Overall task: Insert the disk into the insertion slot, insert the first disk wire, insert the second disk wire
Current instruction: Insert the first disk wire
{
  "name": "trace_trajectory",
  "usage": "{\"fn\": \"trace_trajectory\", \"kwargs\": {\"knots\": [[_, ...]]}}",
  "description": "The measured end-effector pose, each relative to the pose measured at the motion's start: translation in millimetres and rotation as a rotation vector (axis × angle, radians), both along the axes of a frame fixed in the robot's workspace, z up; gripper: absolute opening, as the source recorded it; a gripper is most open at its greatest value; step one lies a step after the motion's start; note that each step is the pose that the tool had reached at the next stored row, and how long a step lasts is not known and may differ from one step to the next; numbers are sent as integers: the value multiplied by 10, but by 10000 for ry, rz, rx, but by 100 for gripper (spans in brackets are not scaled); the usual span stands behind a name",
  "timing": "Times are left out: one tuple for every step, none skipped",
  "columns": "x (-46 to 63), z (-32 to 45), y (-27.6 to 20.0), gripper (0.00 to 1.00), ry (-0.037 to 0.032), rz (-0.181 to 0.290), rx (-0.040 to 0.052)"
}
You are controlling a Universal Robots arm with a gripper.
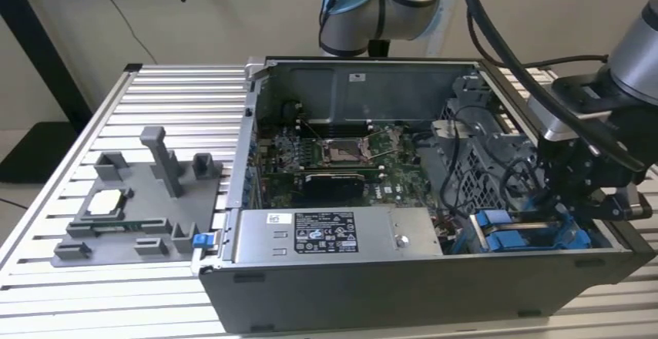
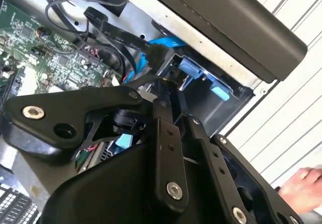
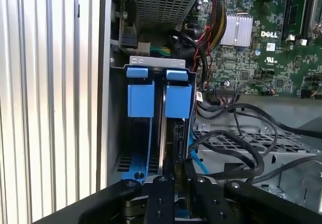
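Disk point(image 3: 178, 100) sits on edge in its slot point(image 3: 151, 61), in the computer case's point(image 1: 411, 285) near corner on the exterior view's right. The gripper point(image 3: 176, 176) is nearly closed and seems to pinch a black plug point(image 3: 179, 136) right at the disk. If it tilts, the plug could jam or bend.

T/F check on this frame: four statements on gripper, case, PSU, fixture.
1. The gripper hangs over the insertion slot, at the end of the case on the exterior view's right. True.
2. The case is closed by a side panel. False: it is open, and the motherboard shows inside.
3. The power-supply box lies along the case's near wall in the exterior view. True.
4. The grey fixture stands on the exterior view's right of the case. False: it stands on the table, on the exterior view's left of the case.
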State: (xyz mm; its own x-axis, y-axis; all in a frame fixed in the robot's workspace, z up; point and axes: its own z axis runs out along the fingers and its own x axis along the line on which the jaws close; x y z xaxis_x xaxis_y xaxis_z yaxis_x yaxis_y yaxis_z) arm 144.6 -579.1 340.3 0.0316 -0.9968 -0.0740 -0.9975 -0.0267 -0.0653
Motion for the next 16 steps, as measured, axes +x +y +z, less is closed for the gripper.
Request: {"fn": "trace_trajectory", "kwargs": {"knots": [[-7, -1, 6, 0, -3, -22, -1], [-9, -3, 12, 0, -4, -48, 0], [-9, -5, 18, 0, -4, -75, 0], [-9, -7, 24, 0, -4, -104, 0], [-9, -9, 28, 0, -4, -128, 0], [-10, -10, 34, 0, -4, -152, 0], [-10, -11, 39, 0, -4, -171, 0], [-10, -12, 40, 0, -4, -193, -1], [-10, -13, 40, 0, -5, -220, -2], [-8, -15, 40, 0, -4, -256, -3], [-5, -17, 40, 0, -5, -290, -2], [-4, -20, 41, 0, -5, -323, -3], [-3, -23, 40, 0, -4, -359, -4], [-1, -30, 41, 0, -7, -390, 2], [-1, -34, 41, 0, -4, -424, 3], [-1, -38, 41, 0, -4, -463, 0]]}}
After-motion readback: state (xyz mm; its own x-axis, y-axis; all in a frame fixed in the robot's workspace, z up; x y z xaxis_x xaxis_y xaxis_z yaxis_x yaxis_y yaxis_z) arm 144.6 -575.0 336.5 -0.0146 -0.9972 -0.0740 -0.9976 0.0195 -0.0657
